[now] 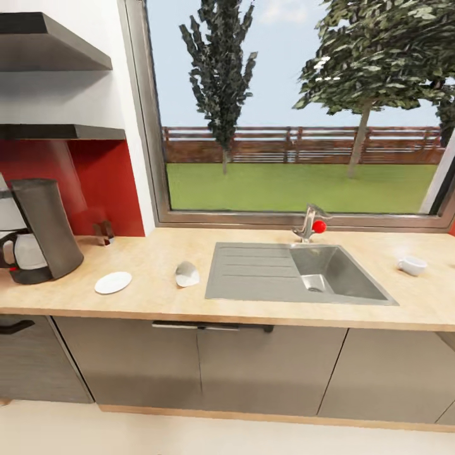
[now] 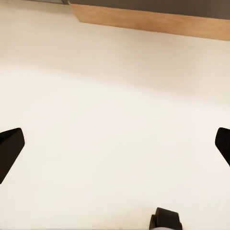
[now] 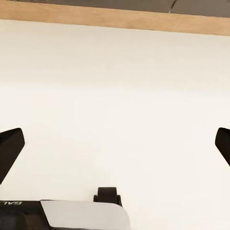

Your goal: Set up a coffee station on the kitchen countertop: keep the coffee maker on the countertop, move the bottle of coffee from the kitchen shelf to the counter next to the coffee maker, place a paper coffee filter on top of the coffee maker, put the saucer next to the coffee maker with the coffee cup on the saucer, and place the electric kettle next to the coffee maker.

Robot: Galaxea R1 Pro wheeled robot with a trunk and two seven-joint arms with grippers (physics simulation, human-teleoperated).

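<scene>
On the kitchen countertop (image 1: 265, 309) we log: coffee maker (image 1: 39, 230) at its left end, saucer (image 1: 113, 282) beside it, coffee cup (image 1: 412, 265) (upright) near the right end. Our left gripper (image 2: 115, 143) and right gripper (image 3: 115, 143) are both spread wide, holding nothing.

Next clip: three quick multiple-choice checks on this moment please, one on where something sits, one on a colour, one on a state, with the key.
1. Where is the coffee cup?
A. on the saucer
B. on the countertop right of the sink
C. in the sink basin

2. What colour is the knob on the tap?
A. red
B. blue
C. black

3. How is the left gripper?
A. shut on the cup
B. shut on nothing
C. open, holding nothing

Key: 1 B, the cup stands alone on the countertop past the sink, far from the saucer beside the coffee maker. 2 A, a red ball shows at the tap's side. 3 C, its fingertips sit far apart over bare floor.
</scene>
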